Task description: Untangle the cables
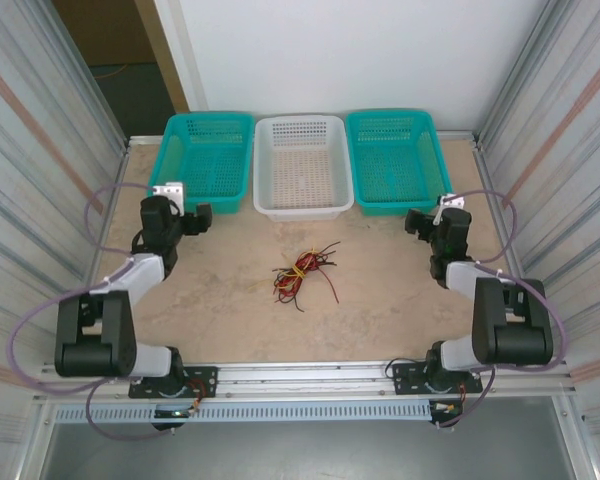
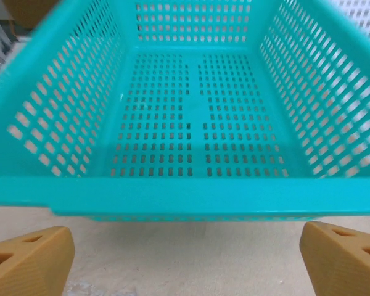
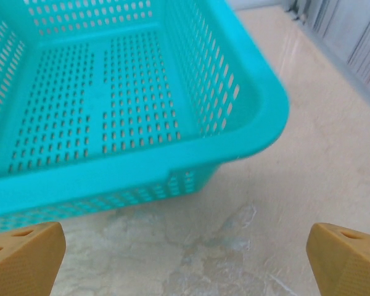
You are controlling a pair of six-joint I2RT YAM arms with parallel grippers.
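— What do the arms look like?
— Left arm (image 1: 108,325) and right arm (image 1: 508,322): black blocky joints, white links, lilac cables (image 1: 12,350) looping at nine and three o'clock.
— And the fingers (image 2: 28,262)?
— Ochre, finely ribbed, probably printed plastic.

cables (image 1: 302,277): heap too small in top view, can't tell which strand crosses which, no strand count.
left end effector (image 2: 185,262): fingers (image 2: 28,262) cut by bottom edge in wrist view, just tan tips in frame.
right end effector (image 3: 188,259): same, both tips clipped at bottom corners.
left teal basket (image 2: 191,200): near-left rim blurred, side walls run off frame.
right teal basket (image 3: 172,161): left part and far wall cut off.
white basket (image 2: 365,13): blurred sliver, far right corner of left wrist view.
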